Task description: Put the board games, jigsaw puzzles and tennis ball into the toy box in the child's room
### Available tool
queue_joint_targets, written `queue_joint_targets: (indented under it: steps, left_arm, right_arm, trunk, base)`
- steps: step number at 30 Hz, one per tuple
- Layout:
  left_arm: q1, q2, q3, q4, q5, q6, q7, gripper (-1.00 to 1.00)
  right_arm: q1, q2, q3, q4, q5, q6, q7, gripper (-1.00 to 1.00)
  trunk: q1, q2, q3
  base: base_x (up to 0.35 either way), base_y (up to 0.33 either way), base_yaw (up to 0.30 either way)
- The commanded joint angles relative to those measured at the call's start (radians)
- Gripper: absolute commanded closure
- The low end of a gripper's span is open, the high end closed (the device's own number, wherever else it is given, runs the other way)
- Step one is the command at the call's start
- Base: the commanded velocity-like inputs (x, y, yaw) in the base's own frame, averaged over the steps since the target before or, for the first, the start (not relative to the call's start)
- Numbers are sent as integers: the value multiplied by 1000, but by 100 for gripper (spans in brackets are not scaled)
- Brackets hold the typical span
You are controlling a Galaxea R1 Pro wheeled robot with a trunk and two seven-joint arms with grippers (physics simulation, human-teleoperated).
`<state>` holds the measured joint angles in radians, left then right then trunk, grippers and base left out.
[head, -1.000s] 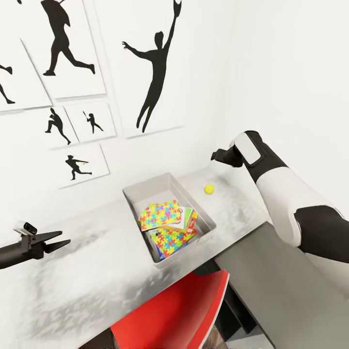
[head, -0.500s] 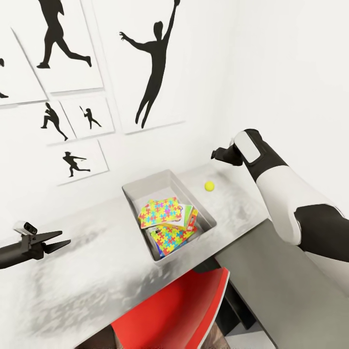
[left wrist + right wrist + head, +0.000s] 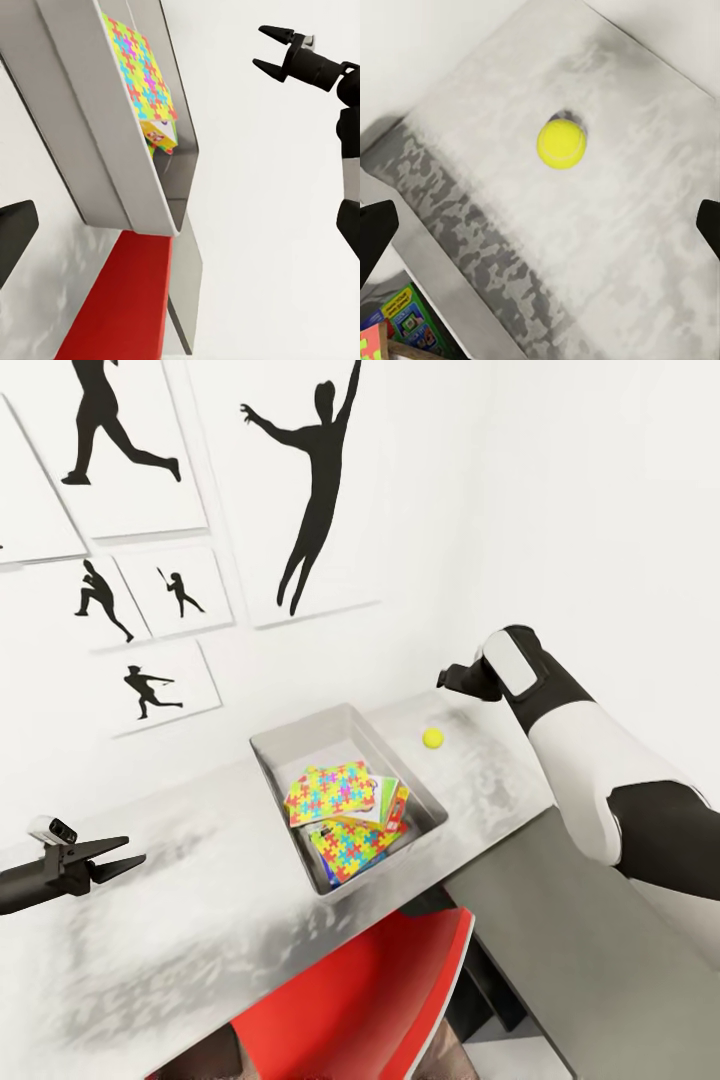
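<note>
One toy is left out of the toy box (image 3: 268, 745): the tennis ball (image 3: 432, 737), lying on the white table (image 3: 200, 920) just beside the box's right wall. The box already holds two jigsaw puzzles (image 3: 330, 794) lying over the board games (image 3: 395, 810), whose edges stick out from under them.

The right gripper (image 3: 289, 56) hangs above the ball with its jaws spread wide and nothing between them. In the right wrist view the ball (image 3: 561, 143) sits ahead of the jaws and off their centre line, with a fingertip (image 3: 375, 236) at each edge of the picture.

The left gripper (image 3: 100, 865) waits well apart from the box, on the side away from the ball, its jaws spread wide and empty.

The ball is round and free to roll. If the jaws come down off centre, one finger could nudge it toward the wall or off the table edge. A loose pinch could also let it squirt out before it is over the box.
</note>
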<state>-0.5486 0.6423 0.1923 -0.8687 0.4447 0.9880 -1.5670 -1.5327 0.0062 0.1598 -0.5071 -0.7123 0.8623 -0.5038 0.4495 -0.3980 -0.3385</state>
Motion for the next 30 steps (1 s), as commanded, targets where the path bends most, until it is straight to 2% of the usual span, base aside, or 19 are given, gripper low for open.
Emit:
queue_joint_targets:
  steps: [1,10,27,30]
  left_arm:
    - [-1,0,-1,-1,0,11,-4,-100]
    - [-1,-1,-2,-1,0,11,-4,-100]
    - [-1,0,3,-1,1,13,-4,-100]
    - [-9,-2,6,-3,1,41,-4,-100]
  right_arm:
    - [-4,1,5,0,-11,1,-17,-100]
    - [-23,9,4,1,-12,2,-72,-100]
    - [-24,11,5,2,-12,3,-78,-100]
    - [-22,11,6,3,-12,2,-78,-100]
  trunk:
    - [0,-2,-3]
    - [0,-2,-18]
    - [0,-2,-46]
    - [0,-2,-51]
  base:
    - [0,0,0]
    - [0,0,0]
    - [0,0,0]
    - [0,0,0]
